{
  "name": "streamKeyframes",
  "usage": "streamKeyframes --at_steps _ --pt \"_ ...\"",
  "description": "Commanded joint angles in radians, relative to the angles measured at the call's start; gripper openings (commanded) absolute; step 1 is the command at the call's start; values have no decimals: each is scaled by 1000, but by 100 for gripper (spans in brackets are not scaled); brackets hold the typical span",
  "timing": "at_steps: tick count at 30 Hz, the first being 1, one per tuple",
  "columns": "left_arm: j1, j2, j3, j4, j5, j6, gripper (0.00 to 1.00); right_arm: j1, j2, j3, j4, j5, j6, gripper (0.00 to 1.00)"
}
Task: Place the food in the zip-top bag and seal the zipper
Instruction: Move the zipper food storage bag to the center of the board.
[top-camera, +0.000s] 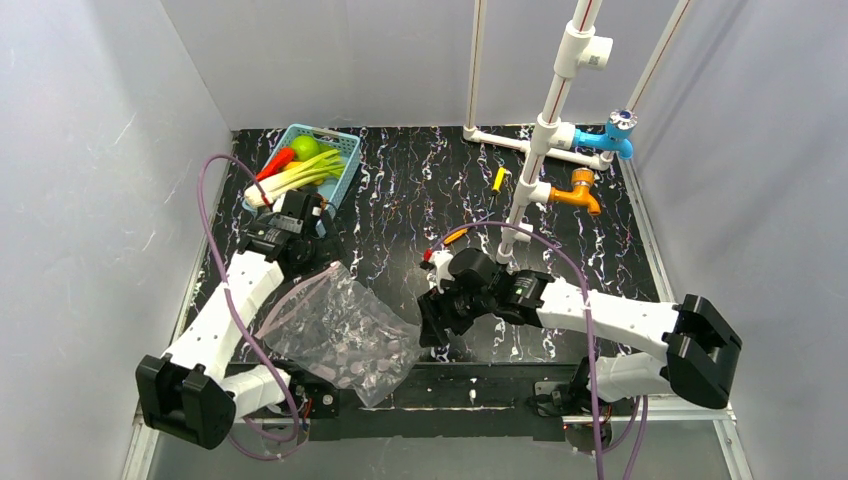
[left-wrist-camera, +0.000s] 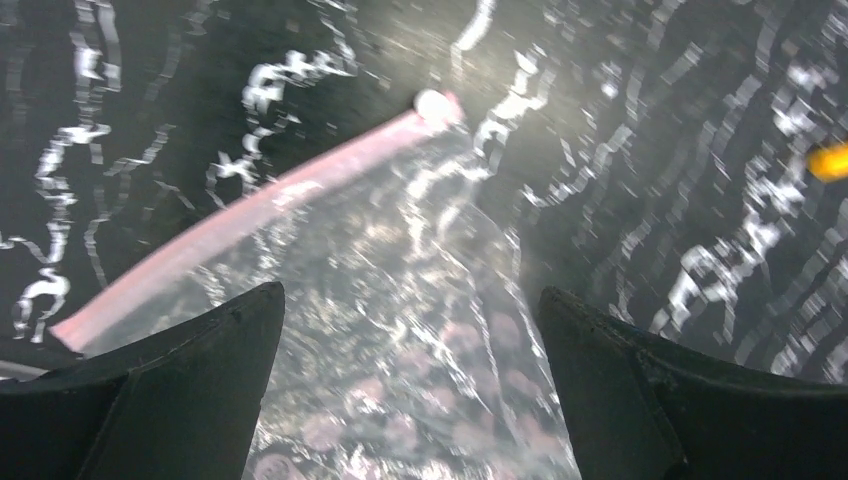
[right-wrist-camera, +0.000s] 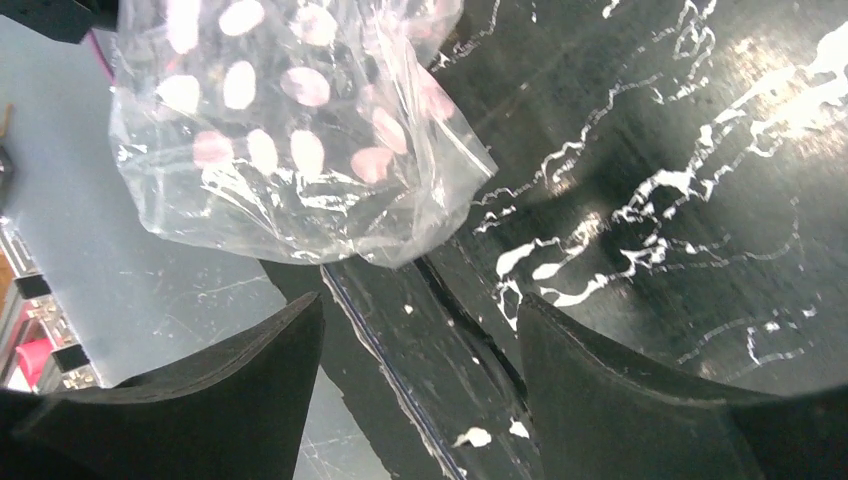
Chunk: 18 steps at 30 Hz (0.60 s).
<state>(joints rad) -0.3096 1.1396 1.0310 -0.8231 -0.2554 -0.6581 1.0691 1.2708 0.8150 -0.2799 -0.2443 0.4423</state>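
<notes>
Zip-top bag (top-camera: 345, 335) lies crumpled and empty on the near-left part of the table (top-camera: 420, 190), between the two arms. Its near corner appears to reach past the table's near edge. Zipper (left-wrist-camera: 250, 215) runs along the bag's far edge; whether the mouth is parted or pressed flat cannot be told. The food is all well apart from the bag, in the blue basket (top-camera: 345, 165) at far left: leek (top-camera: 295, 178), round green fruit (top-camera: 305, 147), a red piece (top-camera: 278, 162). Left gripper (left-wrist-camera: 408, 295) hangs above the zipper end, claw spread wide, holding nothing. Right gripper (right-wrist-camera: 420, 300) sits just right of the bag's near corner, claw apart and empty. Risks, as I judge them: nothing pins the bag, so a brush from either arm could slide the light film off the near edge. A pinch on the zipper could catch both layers and hold the mouth closed. The leek looks long against the bag and may snag at the opening or stop the seal. Slack, crinkled film may fold over the mouth during loading.
</notes>
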Motion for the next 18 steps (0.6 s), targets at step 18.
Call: streamKeyframes --at_steps 18 --pt "51 -185 -185 165 54 -7 100 19 246 46 226 94 92 75"
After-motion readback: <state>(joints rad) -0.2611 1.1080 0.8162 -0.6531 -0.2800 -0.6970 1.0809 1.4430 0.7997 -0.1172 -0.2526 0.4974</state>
